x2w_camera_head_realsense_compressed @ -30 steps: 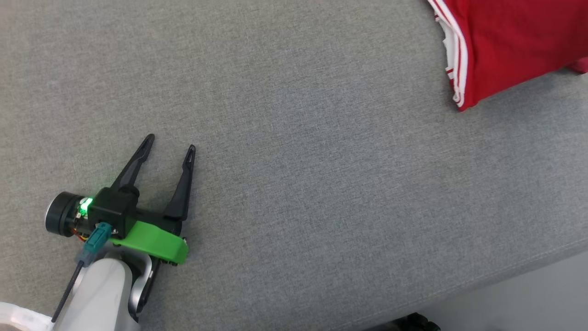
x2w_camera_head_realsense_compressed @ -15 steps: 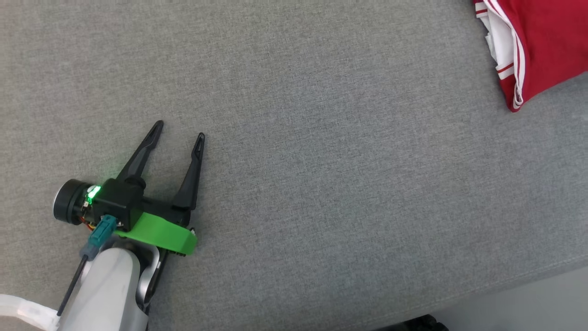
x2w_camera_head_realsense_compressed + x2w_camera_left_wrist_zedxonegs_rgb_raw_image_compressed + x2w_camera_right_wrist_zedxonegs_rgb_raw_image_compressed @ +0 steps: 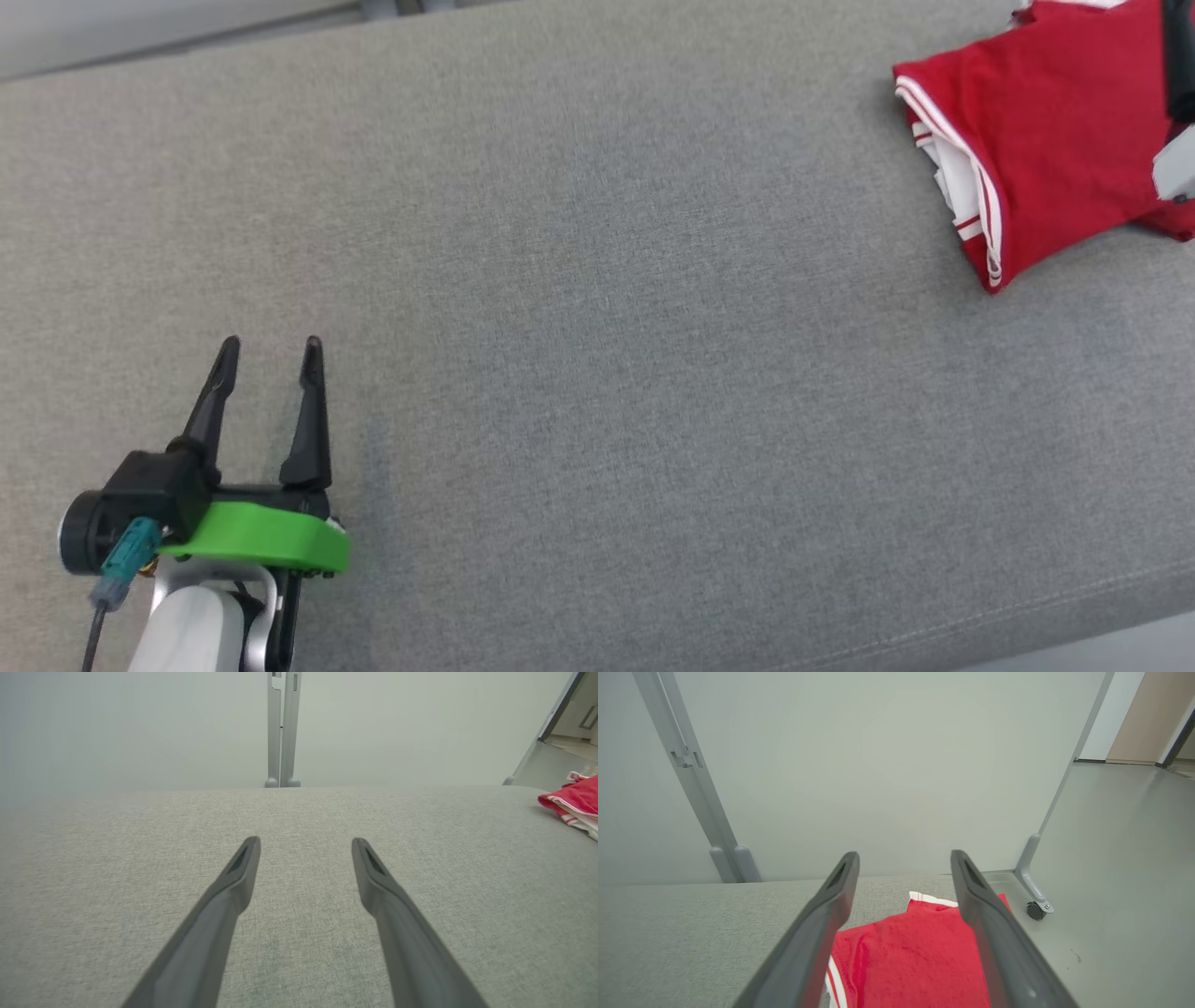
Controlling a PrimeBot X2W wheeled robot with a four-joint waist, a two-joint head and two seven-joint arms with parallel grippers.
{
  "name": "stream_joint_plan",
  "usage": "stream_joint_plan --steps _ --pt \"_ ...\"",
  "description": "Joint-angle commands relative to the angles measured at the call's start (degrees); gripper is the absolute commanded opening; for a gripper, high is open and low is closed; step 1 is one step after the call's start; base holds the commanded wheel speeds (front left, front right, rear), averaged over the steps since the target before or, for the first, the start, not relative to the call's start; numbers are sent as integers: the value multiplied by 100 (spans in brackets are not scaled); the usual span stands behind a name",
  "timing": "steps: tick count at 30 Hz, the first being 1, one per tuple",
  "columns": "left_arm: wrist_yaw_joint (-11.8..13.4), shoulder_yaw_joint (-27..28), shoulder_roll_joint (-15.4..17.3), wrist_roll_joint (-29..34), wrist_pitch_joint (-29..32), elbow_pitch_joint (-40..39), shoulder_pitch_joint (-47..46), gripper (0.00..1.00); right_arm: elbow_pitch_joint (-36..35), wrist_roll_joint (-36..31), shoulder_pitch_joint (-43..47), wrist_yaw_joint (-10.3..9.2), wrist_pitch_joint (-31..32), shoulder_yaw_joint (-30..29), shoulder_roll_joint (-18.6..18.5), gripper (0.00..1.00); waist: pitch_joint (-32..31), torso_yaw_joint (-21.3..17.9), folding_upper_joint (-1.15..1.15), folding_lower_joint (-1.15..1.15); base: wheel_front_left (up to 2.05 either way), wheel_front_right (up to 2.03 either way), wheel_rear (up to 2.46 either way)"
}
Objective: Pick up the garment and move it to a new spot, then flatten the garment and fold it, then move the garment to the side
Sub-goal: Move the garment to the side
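The garment is red with white stripes and lies folded on the grey surface at the far right of the head view. It also sits at the right edge of the left wrist view as the garment. My right gripper hangs open well above the garment, with nothing between its fingers. A dark and pale part of the right arm overlaps the garment at the head view's right edge. My left gripper is open and empty at the lower left, far from the garment, low over the fabric.
The grey fabric surface stretches wide between the two grippers. Its front edge runs along the lower right. Behind it stands a pale partition with a grey post. A caster foot rests on the floor beyond the surface's right end.
The head camera has shifted, so the whole picture moved. Part of the right arm now shows over the garment at the right edge. The left gripper stays open.
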Motion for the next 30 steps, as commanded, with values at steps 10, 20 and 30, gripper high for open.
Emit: stream_joint_plan --steps 10,20,30 --pt "91 573 -47 -213 -20 -324 929 100 -1249 114 2051 -8 -171 -206 521 100 -1785 424 0 0 0 0 0" --pt "112 819 -211 -93 -21 45 1125 100 -2302 -247 3617 -8 -186 -963 1102 100 -1870 537 0 0 0 0 0" --pt "-199 928 -370 283 -21 459 924 100 -2672 -585 4249 -7 -185 -1202 1490 100 -1889 524 0 0 0 0 0"
